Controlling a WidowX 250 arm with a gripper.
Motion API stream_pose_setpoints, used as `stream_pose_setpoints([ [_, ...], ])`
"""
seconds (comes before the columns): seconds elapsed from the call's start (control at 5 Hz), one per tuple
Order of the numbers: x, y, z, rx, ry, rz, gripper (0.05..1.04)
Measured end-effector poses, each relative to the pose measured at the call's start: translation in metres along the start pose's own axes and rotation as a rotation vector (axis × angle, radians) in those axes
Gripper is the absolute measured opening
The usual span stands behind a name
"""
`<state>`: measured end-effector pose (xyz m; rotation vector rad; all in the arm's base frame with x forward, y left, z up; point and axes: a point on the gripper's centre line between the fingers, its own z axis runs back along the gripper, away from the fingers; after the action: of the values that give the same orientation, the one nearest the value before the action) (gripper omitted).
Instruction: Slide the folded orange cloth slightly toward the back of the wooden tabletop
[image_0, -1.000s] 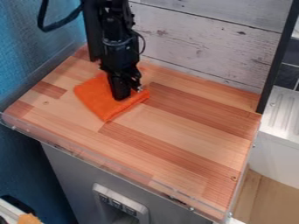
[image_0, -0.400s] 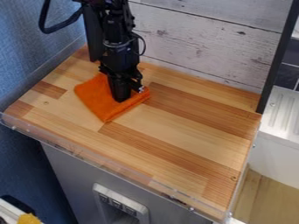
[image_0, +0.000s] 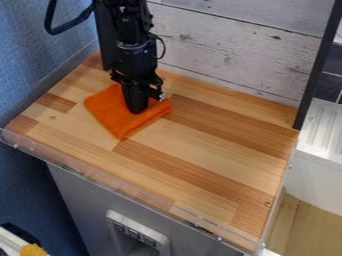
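The black gripper points straight down over the folded orange cloth, its tip at the cloth's upper middle, touching it or just above it. The cloth lies flat on the upper left part of the wooden counter, one corner toward the front. The gripper covers part of the cloth's back half. Whether any fabric is between the fingertips I cannot tell.
A white plank wall rises behind the counter, and a blue wall borders the left. A clear low lip runs along the front edge. At the right stand a black post and a white ridged surface.
Compared with the frame just before, the gripper is very slightly higher and a little to the left. The cloth has kept its place.
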<state>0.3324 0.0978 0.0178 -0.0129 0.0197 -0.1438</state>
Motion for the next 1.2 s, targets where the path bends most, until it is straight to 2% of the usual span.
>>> stream_pose_setpoints([
  [0.2,0.002,0.003,-0.003,0.003,0.010,0.039,0.060],
  [0.8,0.013,0.019,-0.004,0.020,-0.025,0.123,0.060],
  [1.2,0.024,0.029,-0.002,0.021,-0.023,0.154,0.085],
])
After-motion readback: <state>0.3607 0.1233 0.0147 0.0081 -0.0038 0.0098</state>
